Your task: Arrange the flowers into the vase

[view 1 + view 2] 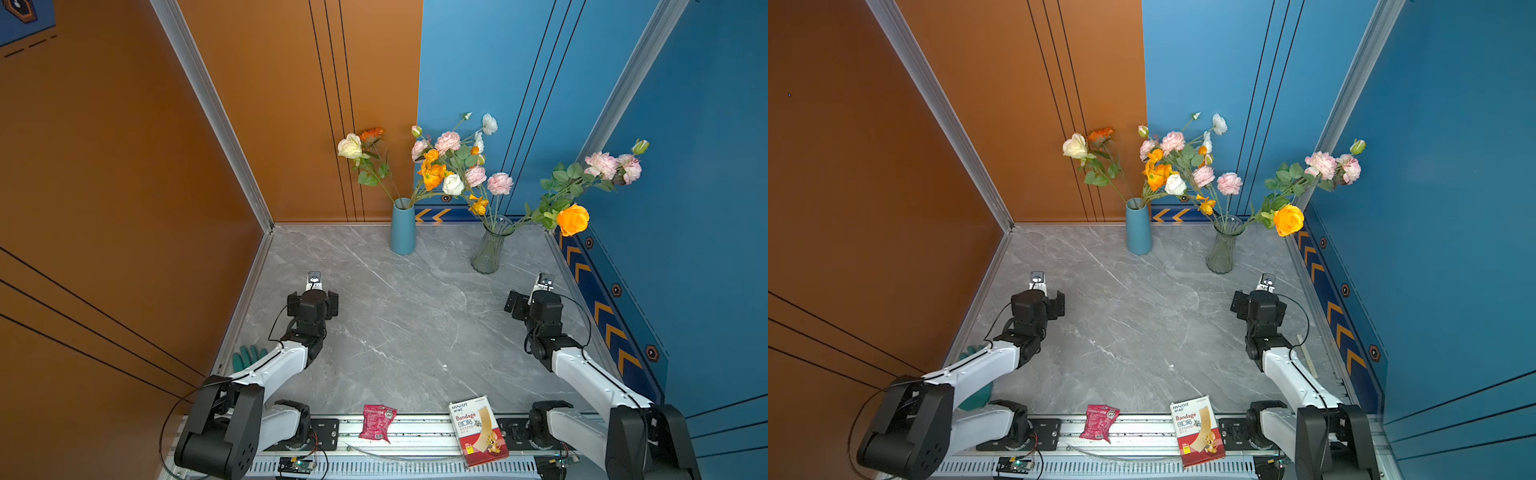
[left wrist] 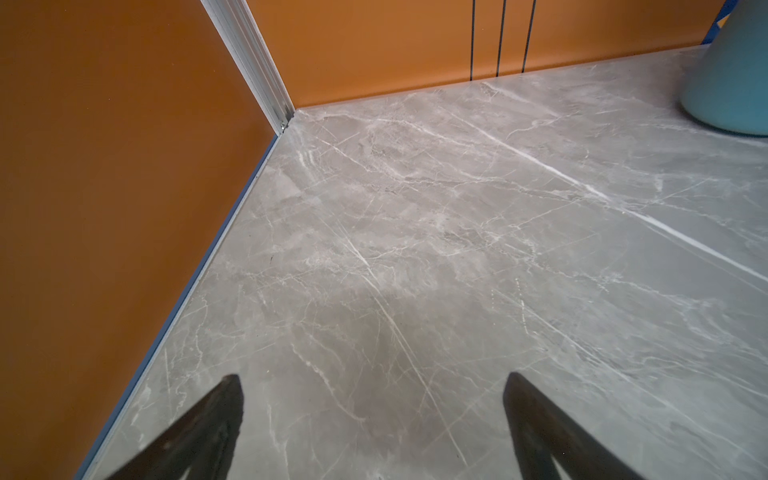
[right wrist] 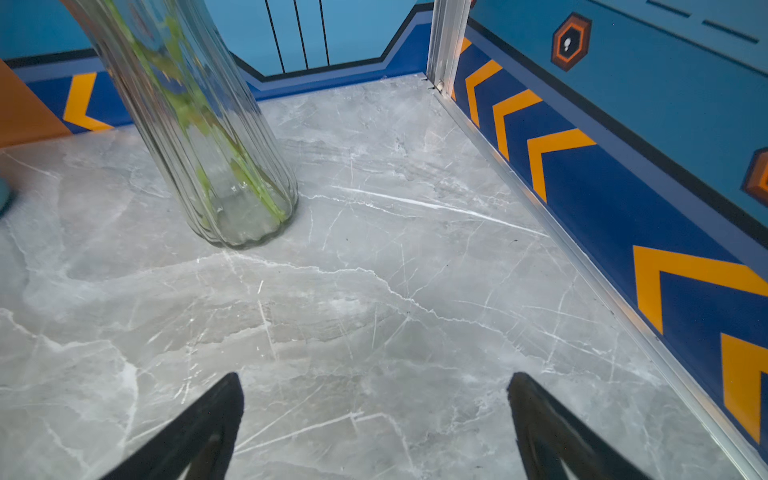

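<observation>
Left fingers [image 2: 199,432] and right fingers [image 3: 199,432] hang released above the desk [image 1: 415,332], while the flowers [image 1: 453,185], orange, pink, cream and yellow on green stems, stand in a blue vase [image 1: 403,228] and glass vase [image 1: 490,249] far back.

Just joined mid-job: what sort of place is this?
Probably a staged robot test cell: printed orange and blue wall panels in aluminium framing, a marble-look tabletop, arms mounted on a front rail.

Tabletop [image 1: 415,340] grey marble, white veins. Teal-blue vase [image 1: 403,230]; glass vase [image 1: 489,251] clear, ribbed; flowers [image 1: 448,142] orange, pink, cream-white, yellow on green stems. Left wall [image 1: 104,208] orange, right wall [image 1: 706,208] blue with orange chevrons.
</observation>
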Available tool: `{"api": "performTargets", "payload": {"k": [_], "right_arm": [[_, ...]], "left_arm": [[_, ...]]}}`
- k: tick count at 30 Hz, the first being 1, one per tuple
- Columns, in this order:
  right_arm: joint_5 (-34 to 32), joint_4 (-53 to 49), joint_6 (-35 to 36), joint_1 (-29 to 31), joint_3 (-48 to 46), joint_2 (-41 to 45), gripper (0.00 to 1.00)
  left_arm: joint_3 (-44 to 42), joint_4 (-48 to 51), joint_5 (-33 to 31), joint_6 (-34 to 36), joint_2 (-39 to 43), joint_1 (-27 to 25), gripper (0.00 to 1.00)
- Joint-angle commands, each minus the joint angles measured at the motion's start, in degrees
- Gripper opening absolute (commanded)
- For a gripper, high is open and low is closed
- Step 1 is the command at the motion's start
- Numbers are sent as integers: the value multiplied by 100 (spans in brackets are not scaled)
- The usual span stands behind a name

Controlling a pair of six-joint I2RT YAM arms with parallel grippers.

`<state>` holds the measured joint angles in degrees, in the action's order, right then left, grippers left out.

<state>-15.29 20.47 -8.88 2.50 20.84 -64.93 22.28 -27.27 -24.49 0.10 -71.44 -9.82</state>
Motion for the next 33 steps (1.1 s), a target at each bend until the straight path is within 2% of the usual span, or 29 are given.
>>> {"api": "performTargets", "payload": {"k": [1, 2, 4, 5, 6, 7, 8, 10, 11, 12, 13, 15, 17, 18, 21, 33], "right_arm": [[79, 1286, 491, -88, -182, -507, 100], [296, 1291, 575, -109, -114, -607, 100], [648, 2208, 730, -123, -231, -985, 100], [934, 2622, 577, -203, -296, -1147, 100], [1518, 3036, 464, -343, -349, -1345, 100], [1702, 3339, 504, -373, -381, -1607, 100], [1776, 3627, 536, -373, -445, -1840, 100], [1864, 4860, 546, -336, -697, -2533, 100], [1882, 5128, 535, -341, -801, -2591, 100], [1843, 4781, 562, -364, -816, -2361, 100], [1685, 4398, 561, -352, -710, -2238, 100], [1479, 4248, 535, -258, -441, -2433, 100], [1453, 3317, 718, -158, -102, -2284, 100], [1497, 3159, 738, -143, -20, -2297, 100], [1304, 3374, 617, -180, -94, -2325, 100], [1293, 3227, 606, -171, 20, -2367, 100]], "left_arm": [[-270, -1495, 838, 25, -434, 248, 98], [-286, -1687, 836, 141, -556, 242, 98], [-284, -1905, 857, 350, -682, 227, 98], [-330, -2095, 891, 400, -731, 255, 98], [-412, -2409, 968, 379, -842, 315, 98], [-455, -2546, 1133, 308, -976, 416, 98], [-534, -2798, 1286, 262, -1120, 489, 98], [-819, -3881, 1460, 300, -1683, 528, 98], [-888, -4413, 1475, 357, -1963, 517, 98], [-953, -4725, 1281, 414, -2111, 446, 98], [-953, -4506, 1102, 382, -1973, 425, 98], [-834, -4142, 921, 247, -1865, 453, 98], [-670, -4000, 700, 252, -1949, 419, 98], [-545, -3726, 600, 255, -1910, 388, 98], [-309, -3292, 244, 226, -1925, 307, 98], [-335, -3302, 165, 208, -1906, 293, 98]]}}
